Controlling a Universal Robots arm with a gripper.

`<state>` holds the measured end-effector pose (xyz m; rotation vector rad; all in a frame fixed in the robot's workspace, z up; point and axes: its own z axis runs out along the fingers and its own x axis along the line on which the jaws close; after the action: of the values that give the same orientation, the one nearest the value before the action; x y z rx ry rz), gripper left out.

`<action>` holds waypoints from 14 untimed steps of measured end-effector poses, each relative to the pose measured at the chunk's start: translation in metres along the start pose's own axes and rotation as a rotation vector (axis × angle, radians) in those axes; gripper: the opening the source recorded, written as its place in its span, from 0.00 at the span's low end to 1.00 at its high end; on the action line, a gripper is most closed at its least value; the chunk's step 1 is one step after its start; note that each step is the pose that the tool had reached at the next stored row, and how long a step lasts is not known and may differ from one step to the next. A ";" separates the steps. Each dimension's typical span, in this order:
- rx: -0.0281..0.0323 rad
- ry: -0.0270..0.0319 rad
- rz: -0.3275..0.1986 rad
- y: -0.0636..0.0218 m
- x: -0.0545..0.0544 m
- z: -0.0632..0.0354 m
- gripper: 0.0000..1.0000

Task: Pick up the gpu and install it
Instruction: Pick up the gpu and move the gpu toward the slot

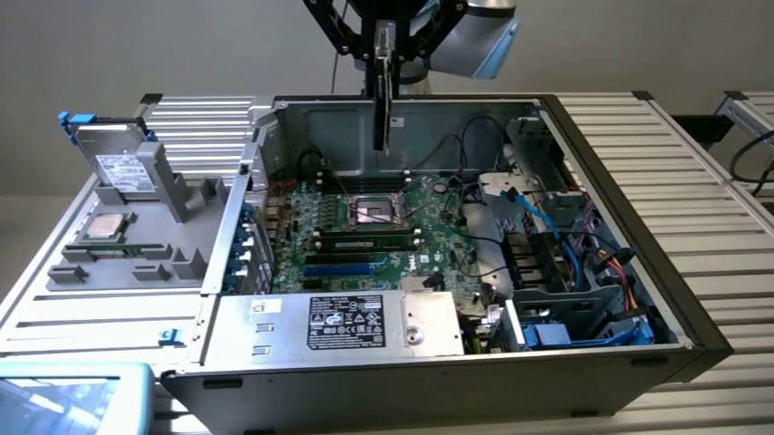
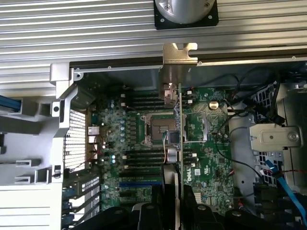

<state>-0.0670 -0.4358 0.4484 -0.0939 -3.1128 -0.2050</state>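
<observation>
Jaws clamp 1 gpu [image 1: 383, 91] (held edge-on) above open computer case [image 1: 423, 391].

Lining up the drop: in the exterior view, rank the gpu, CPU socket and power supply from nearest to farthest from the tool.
1. gpu, held in the tool, hanging above the case.
2. CPU socket, inside the case under the gpu.
3. power supply, at the case's edge nearest the camera.
</observation>
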 end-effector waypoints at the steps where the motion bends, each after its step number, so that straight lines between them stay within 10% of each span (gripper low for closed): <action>1: 0.0000 0.0000 0.000 0.0000 0.000 0.0000 0.28; 14: -0.0006 0.0145 0.001 0.0009 -0.028 0.0060 0.28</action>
<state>-0.0388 -0.4358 0.4419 -0.0942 -3.0982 -0.2055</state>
